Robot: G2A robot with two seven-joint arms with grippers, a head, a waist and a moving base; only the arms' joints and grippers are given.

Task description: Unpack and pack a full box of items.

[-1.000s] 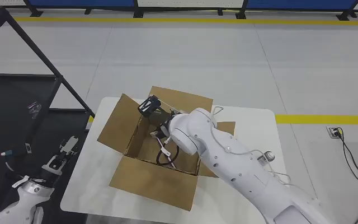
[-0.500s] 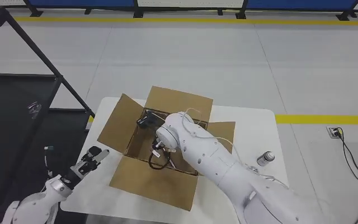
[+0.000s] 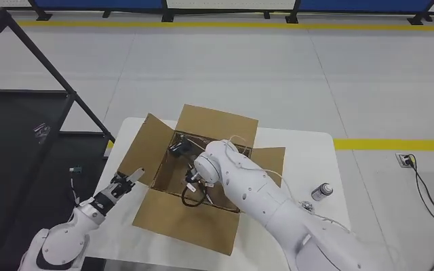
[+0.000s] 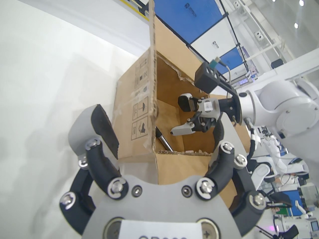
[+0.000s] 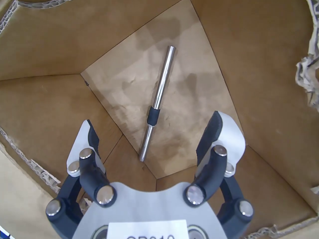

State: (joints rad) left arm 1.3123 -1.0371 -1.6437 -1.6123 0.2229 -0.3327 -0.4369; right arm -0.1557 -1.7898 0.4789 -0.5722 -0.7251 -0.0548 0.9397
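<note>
An open cardboard box (image 3: pixel 183 217) stands on the white table (image 3: pixel 298 146). A single metal rod (image 5: pixel 159 95) with a black band lies on the box floor. My right gripper (image 5: pixel 154 130) hangs open inside the box just above the rod, touching nothing; it also appears as the right gripper (image 4: pixel 185 116) in the left wrist view. My left gripper (image 3: pixel 129 179) is open at the box's left side. In its own view, the raised left flap's edge (image 4: pixel 152 75) runs between the left gripper's (image 4: pixel 159 130) fingers, with no contact seen.
A small spray can (image 3: pixel 321 192) stands on the table to the right of the box. All the box flaps (image 3: pixel 142 152) are folded outward. A black frame (image 3: pixel 61 81) stands off the table's left side.
The left arm has moved in from the table's left edge to the box's left flap. The right arm has dropped deeper into the box.
</note>
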